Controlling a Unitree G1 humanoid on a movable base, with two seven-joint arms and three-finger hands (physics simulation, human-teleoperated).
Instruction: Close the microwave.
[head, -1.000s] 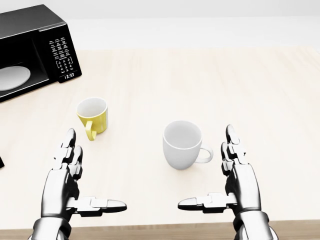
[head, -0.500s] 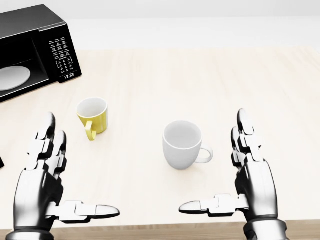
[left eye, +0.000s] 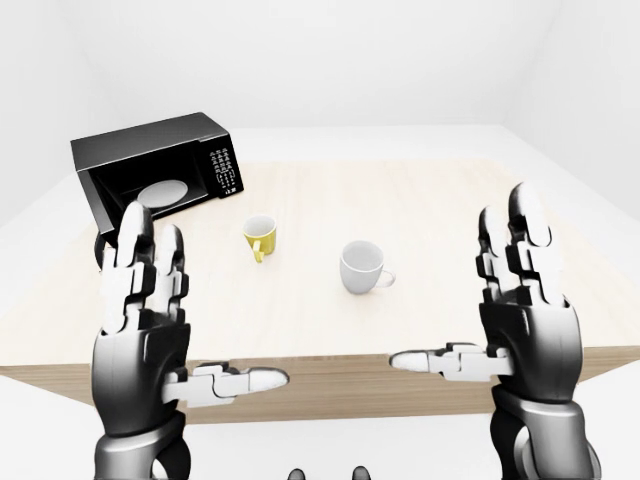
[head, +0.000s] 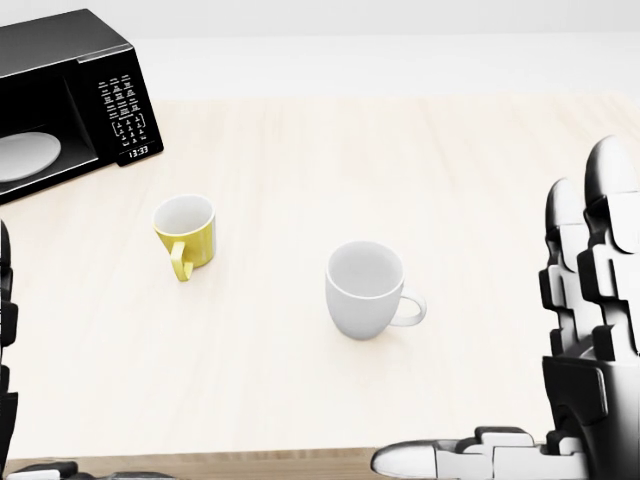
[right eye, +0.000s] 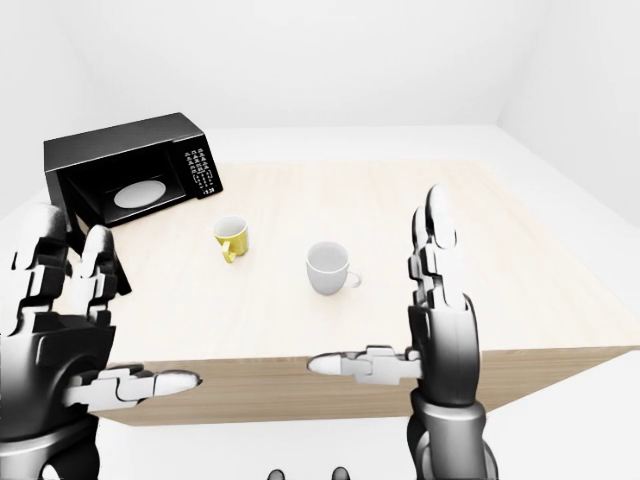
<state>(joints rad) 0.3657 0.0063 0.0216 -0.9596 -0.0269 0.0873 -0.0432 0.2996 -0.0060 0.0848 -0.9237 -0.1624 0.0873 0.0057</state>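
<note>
The black microwave (left eye: 160, 165) stands at the table's upper left, keypad on its right side. Its cavity is uncovered and shows the white turntable plate (left eye: 160, 192). Its door is swung out to the left and mostly hidden behind my left hand. My left hand (left eye: 195, 305) is raised over the table's near edge, fingers up, thumb pointing right, open and empty. My right hand (left eye: 460, 285) mirrors it on the right, also open and empty. Both hands are well short of the microwave.
A yellow mug (head: 186, 232) and a larger white mug (head: 365, 290) stand on the light wooden table (head: 420, 150) between my hands and the microwave. White walls and floor surround the table.
Both hands have risen and spread apart. In the head view the left hand has slid almost off the left edge, and the right hand now looms large at the right. The mugs and microwave are unmoved.
</note>
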